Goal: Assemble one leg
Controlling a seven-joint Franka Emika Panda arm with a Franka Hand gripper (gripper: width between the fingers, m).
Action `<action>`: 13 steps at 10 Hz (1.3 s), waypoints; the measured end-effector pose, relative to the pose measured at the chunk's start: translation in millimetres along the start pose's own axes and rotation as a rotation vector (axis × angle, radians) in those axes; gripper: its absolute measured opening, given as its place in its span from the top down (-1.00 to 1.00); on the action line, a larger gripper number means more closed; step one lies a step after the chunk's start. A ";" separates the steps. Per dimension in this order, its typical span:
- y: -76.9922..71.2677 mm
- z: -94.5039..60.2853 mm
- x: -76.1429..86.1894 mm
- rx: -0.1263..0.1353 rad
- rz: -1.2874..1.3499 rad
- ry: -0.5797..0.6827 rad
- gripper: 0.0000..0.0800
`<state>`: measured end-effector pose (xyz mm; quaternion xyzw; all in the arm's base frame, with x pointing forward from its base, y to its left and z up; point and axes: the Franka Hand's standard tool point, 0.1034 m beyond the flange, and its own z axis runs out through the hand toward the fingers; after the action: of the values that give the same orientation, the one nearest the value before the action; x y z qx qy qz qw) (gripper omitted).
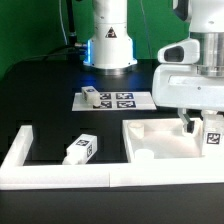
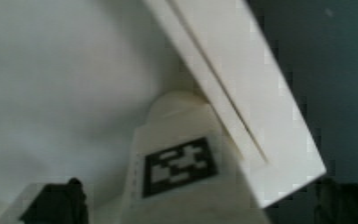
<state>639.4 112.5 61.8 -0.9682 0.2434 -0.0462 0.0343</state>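
I see the hand (image 1: pixel 199 127) spread open astride the leg (image 1: pixel 211 133) upright on the panel (image 1: pixel 160 140), right. A spare leg (image 1: pixel 80 149) lies left, another (image 1: pixel 92 96) on the marker board (image 1: pixel 128 100) beyond.

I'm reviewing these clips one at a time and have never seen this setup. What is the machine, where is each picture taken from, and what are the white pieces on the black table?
The machine is a single robot arm ending in a two-finger gripper. The wide picture comes from a camera off the arm; the close-up comes from a camera on the wrist, looking down between the fingers.

On the table lie a large white panel with a raised rim, and small white blocks printed with black-and-white square tags. Those blocks are furniture legs. One leg stands on the panel right at the gripper; the wrist view shows it between the open fingers, so nothing is gripped. Another leg lies on the table, and one sits at the marker board, which is flat and tagged. A white L-shaped rail edges the work area.
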 end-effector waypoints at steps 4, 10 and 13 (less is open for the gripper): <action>1.2 3.2 -0.7 -0.009 -0.095 -0.010 -0.30; 16.3 2.8 5.1 -0.057 0.135 0.002 0.29; 18.1 3.0 5.7 -0.060 0.131 0.002 0.29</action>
<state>636.2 94.1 57.6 -0.9508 0.3073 -0.0375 0.0081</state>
